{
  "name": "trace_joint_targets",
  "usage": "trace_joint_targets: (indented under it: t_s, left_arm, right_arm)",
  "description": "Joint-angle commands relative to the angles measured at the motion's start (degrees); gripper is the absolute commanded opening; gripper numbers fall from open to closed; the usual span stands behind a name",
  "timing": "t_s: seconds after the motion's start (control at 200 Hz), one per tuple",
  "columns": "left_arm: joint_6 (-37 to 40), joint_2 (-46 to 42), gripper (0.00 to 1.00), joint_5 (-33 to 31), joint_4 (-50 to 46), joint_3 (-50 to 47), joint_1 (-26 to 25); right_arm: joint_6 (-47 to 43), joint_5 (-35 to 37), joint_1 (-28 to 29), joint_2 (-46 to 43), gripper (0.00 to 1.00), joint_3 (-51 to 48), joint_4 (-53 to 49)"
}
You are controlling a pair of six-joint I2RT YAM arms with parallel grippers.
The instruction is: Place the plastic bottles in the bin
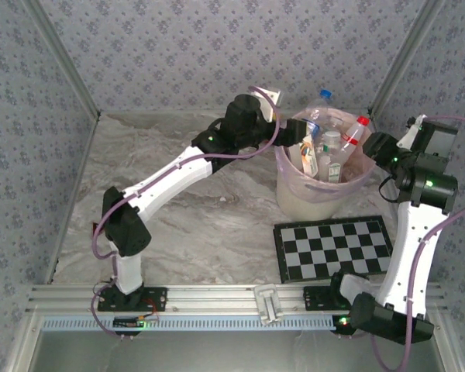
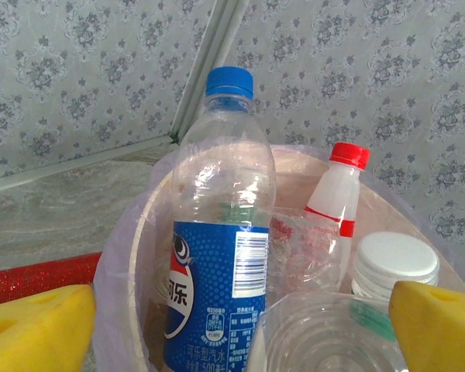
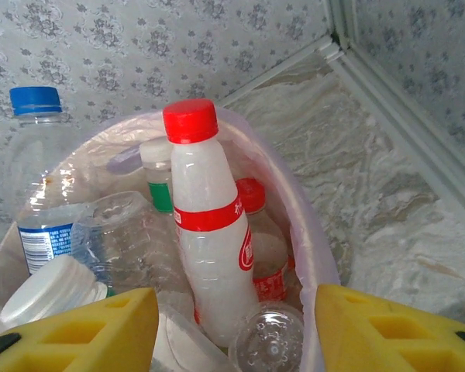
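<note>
**Both grippers at the bin, nothing gripped: a clean exit is wanted**

Nearest the arm bases, the checkerboard (image 1: 333, 246) is seen flat on the table (image 1: 201, 209), just in front of the bin (image 1: 302, 203).

At the bin's right side the right gripper (image 3: 236, 333) is held low by the rim. Its jaws are parted about halfway and nothing is gripped. The red-capped whitish bottle (image 3: 209, 232) stands between and just beyond the fingers, and a gap can be made out on either side of it.

On the left side the left gripper (image 2: 240, 333) is spread wide and is also empty. The blue-capped bottle (image 2: 221, 232) stands upright just ahead of it, inside the rim. A white-capped bottle (image 2: 395, 263) is packed in beside it.

Every bottle that can be seen is inside the bin, so the task is judged all but finished.

The step in hand is judged to be the withdrawal. It would best be done with the jaws kept apart and each wrist lifted before it is drawn back. The tall bottles stand above the far rim, and a sideways sweep could tip one out. The red-capped bottle leans towards the right gripper, so that side should be given the most room.
</note>
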Motion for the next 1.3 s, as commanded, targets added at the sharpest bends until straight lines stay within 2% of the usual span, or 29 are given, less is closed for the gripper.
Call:
trace_joint_targets:
  t_s: [0.0,0.08,0.25,0.465,0.73,0.9,1.054,1.169,1.294]
  left_arm:
    - [0.2,-1.4,0.99,5.7,-0.9,-3.4,0.8]
    - [-2.8,-2.3,0.99,10.1,3.9,-4.4,2.2]
    - [-3.0,-3.3,0.99,13.8,4.0,-1.5,3.8]
    - [0.0,-10.4,0.99,12.4,2.1,-5.5,6.8]
    - [2.8,-20.7,0.99,7.0,-1.8,-16.9,12.6]
    - [0.9,-31.9,0.99,4.5,-3.8,-31.2,21.7]
    - [1.1,-45.4,0.99,-4.7,-10.5,-42.6,32.8]
    - [3.9,-53.2,0.99,-12.5,-16.2,-48.9,39.0]
    - [4.6,-56.8,0.99,-14.6,-19.2,-54.2,44.0]
  right_arm:
    - [1.6,-6.6,-1.6,0.6,0.58,-1.6,2.1]
    - [1.6,-7.4,-1.9,1.2,0.7,-2.0,2.3]
    - [1.2,-8.6,-1.9,2.8,0.77,-2.9,2.8]
    - [-0.1,-12.4,-0.5,5.6,0.79,-3.5,3.5]
    - [2.3,-14.3,9.5,7.2,0.76,-5.7,8.5]
    - [7.1,-10.4,18.5,8.7,0.75,-7.8,14.1]
    - [10.8,-6.6,27.1,12.6,0.75,-7.9,20.6]
    - [11.8,-4.3,33.0,16.5,0.74,-5.8,23.8]
    - [13.4,-4.5,38.6,21.4,0.74,-2.7,27.2]
